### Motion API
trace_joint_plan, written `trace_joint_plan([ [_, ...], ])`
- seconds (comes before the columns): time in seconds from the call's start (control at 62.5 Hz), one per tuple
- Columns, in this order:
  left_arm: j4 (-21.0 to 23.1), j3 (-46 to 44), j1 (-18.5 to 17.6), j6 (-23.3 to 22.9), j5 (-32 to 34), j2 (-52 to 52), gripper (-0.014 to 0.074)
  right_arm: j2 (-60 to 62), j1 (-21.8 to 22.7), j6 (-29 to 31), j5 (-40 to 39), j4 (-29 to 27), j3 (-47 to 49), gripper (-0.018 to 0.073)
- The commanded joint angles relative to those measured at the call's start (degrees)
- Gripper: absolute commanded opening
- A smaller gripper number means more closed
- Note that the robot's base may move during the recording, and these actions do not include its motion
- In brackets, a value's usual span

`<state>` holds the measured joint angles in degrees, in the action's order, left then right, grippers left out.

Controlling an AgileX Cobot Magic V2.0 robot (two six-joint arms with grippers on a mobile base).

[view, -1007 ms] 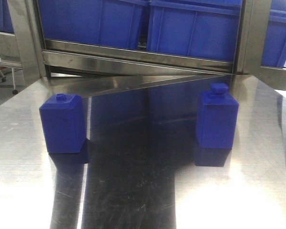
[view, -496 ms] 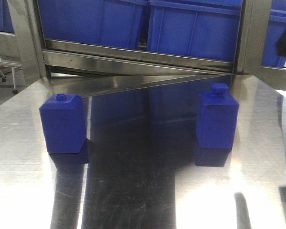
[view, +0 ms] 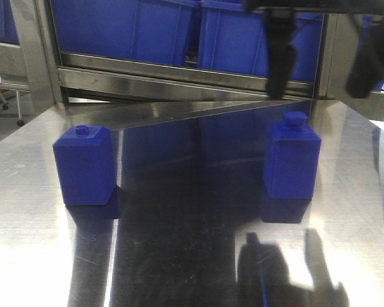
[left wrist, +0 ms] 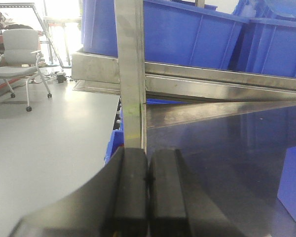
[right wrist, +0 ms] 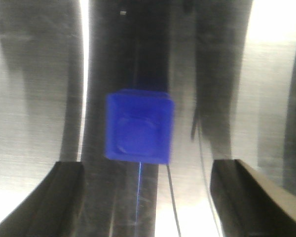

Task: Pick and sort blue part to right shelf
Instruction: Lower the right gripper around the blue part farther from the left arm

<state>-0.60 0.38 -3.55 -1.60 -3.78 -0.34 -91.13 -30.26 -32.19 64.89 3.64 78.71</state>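
My left end effector [left wrist: 147, 197] sits low at the left edge of the worktop [view: 179, 256], its fingers pressed together on nothing. The squat blue block with the small knob [view: 83, 166] stands ahead of it and to its right. That block is not mine to take.

Further right, well apart from the block, the blue part [view: 292, 160] stands upright on the worktop. Its long axis is vertical and its chunky cap points up. My right end effector [view: 317, 89] hangs above it with its fingers spread wide and holding nothing, so this is plainly the nearer arm. From the right wrist I look straight down on the cap. The part lies between the two fingers [right wrist: 64, 197], a touch nearer the left one and a little ahead of the tips. I judge the coming move to be a straight descent with a slight nudge forward, then a squeeze across the squarish body.

The worktop is polished steel, glossy and streaked with reflections, so the part may slide if I bump it. There is open steel on both sides of the part. The shelf rack [view: 179, 80] with its blue bins [view: 237, 38] rises just behind.
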Motion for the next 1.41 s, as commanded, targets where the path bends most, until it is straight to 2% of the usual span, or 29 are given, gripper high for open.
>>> trace_joint_plan([
  [0.0, 0.60, 1.37, -0.23, -0.19, 4.61, -1.16, 0.0136, -0.26, -0.39, -0.10, -0.27, -0.41, 3.91, 0.0596],
  [0.56, 0.60, 1.37, -0.23, -0.19, 4.61, -1.16, 0.0136, -3.53, 1.23, 0.47, -1.96, -0.36, 3.10, 0.0596],
  [0.815, 0.60, 1.37, -0.23, -0.19, 4.61, -1.16, 0.0136, -3.61, 1.75, 0.42, -6.00, -1.12, -0.04, 0.0596],
  [1.391, 0.60, 1.37, -0.23, -0.19, 4.61, -1.16, 0.0136, -8.11, 1.79, 0.42, -6.55, -1.44, -0.04, 0.0596],
])
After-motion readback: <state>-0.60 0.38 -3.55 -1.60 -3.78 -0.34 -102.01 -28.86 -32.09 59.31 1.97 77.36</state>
